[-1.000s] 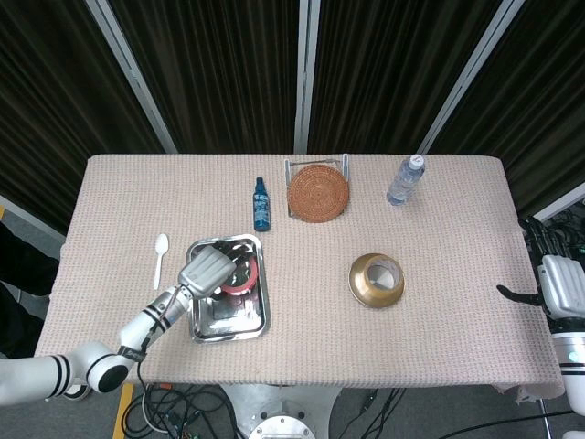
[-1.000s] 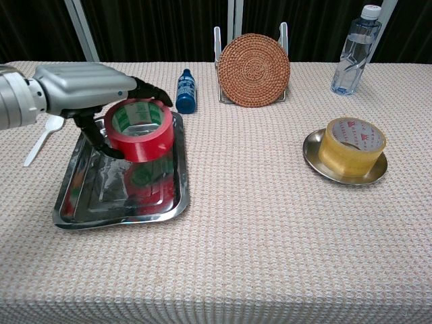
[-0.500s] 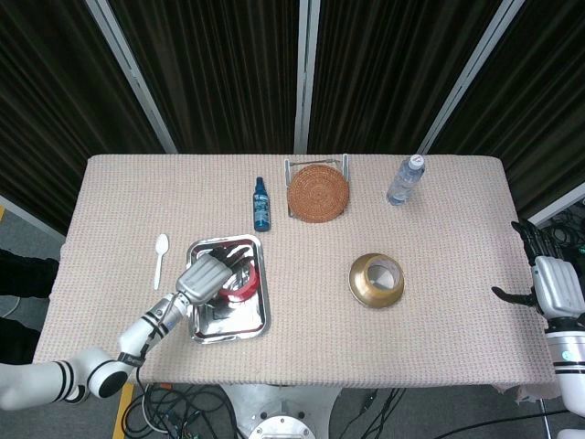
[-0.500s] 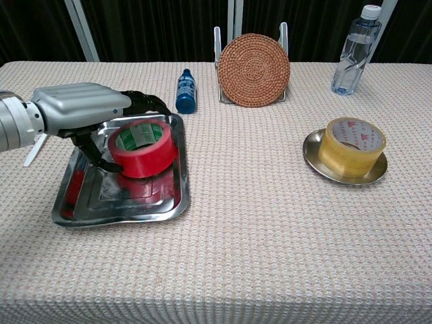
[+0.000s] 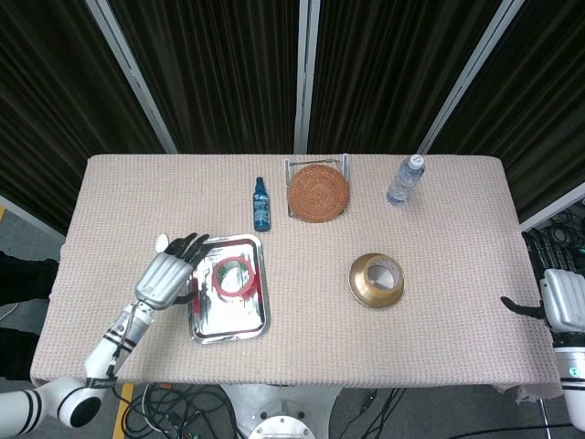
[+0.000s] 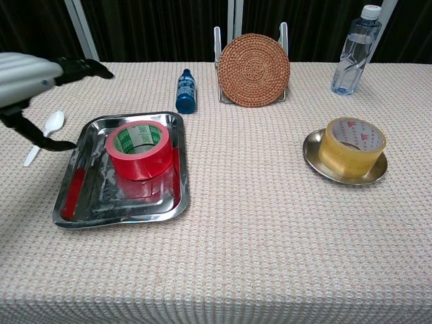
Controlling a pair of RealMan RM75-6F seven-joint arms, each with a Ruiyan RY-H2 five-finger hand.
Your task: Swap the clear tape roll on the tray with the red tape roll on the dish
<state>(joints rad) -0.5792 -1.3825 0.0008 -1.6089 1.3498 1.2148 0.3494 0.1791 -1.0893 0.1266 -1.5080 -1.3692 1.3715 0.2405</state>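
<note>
The red tape roll now stands on its own in the steel tray, let go a moment ago by the left robot hand, which has drawn back to the tray's left side with its fingers spread and nothing in them. In the head view the same left robot hand hangs beside the tray's rim, next to the white spoon, apart from the roll. Across the desk, the clear tape roll rests on the gold dish. Judged from this layout, both rolls sit where the exchange wants them, so the swap looks complete and only the retreat of the arms remains. The right robot hand waits at the desk's far right edge, holding nothing; how its fingers lie cannot be made out. Farther back stand a blue spray bottle, a woven coaster in its rack and a water bottle, untouched.
</note>
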